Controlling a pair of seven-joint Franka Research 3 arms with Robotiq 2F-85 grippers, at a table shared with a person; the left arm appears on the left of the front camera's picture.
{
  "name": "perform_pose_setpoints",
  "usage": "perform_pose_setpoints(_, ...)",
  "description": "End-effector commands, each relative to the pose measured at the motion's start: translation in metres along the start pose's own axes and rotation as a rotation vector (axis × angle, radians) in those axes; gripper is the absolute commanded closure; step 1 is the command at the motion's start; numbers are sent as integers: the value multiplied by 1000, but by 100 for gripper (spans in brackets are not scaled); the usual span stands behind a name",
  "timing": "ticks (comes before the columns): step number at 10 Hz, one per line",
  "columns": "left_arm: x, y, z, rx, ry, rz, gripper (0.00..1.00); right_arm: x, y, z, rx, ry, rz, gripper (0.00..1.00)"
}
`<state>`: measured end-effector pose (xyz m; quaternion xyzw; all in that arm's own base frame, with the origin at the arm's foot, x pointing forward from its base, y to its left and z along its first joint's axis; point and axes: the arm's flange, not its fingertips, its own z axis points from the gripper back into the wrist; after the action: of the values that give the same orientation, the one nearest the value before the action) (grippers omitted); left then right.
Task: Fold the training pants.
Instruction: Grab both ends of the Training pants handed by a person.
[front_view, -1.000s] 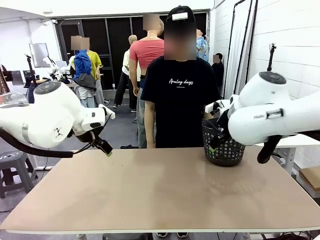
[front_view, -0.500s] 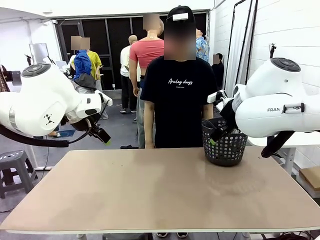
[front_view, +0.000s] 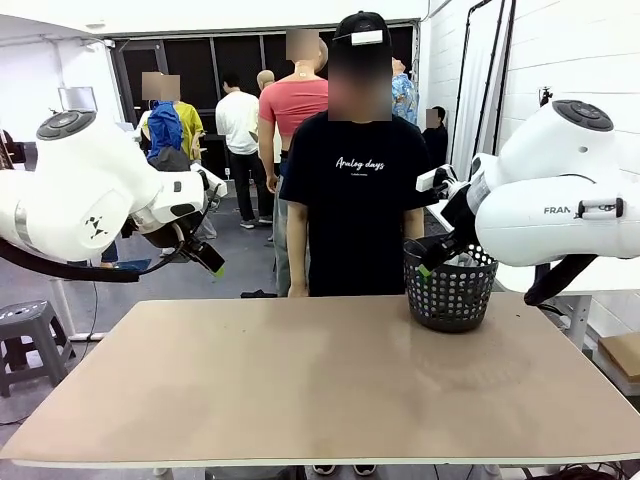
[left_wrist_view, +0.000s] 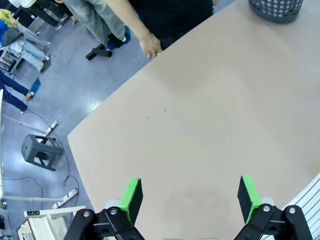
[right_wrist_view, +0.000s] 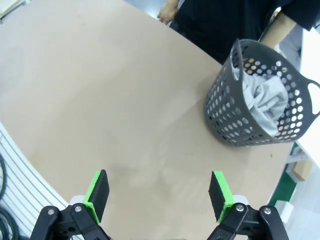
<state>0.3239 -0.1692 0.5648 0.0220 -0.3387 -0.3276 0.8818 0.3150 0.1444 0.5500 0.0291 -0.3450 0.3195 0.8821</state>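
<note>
Green pads (left_wrist_view: 132, 199) stand spread wide on both tools, and neither holds or touches anything. The left tool (front_view: 214, 267) hangs in the air over the counter's (front_view: 320, 380) left part, and its wrist view looks down between the pads at bare counter. The right tool (front_view: 426, 268) hangs level with the rim of the basket (front_view: 452, 302), on the side toward the middle (its wrist view shows it well clear of the mesh). The pants (right_wrist_view: 261, 100) lie bunched inside the basket at the counter's far right, just beside the person (front_view: 360, 190) standing behind it. Against a second ago both arms have lifted. The left tool is higher, and the right tool has climbed from the basket's wall to its rim.
</note>
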Motion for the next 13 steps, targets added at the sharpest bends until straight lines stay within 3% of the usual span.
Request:
perform_pose_setpoints(1,-1,-2,-2,6,-58,38,0,-1,0,-3,15,-39,-10,0)
perform_pose_setpoints(2,0,0,0,0,0,0,0,-2,-2,-15,3,-73,-32,0)
perform_pose_setpoints(3,0,0,0,0,0,0,0,1,0,2,-3,-9,-1,0)
perform_pose_setpoints(13,0,0,0,0,0,0,0,1,0,2,-3,-9,-1,0)
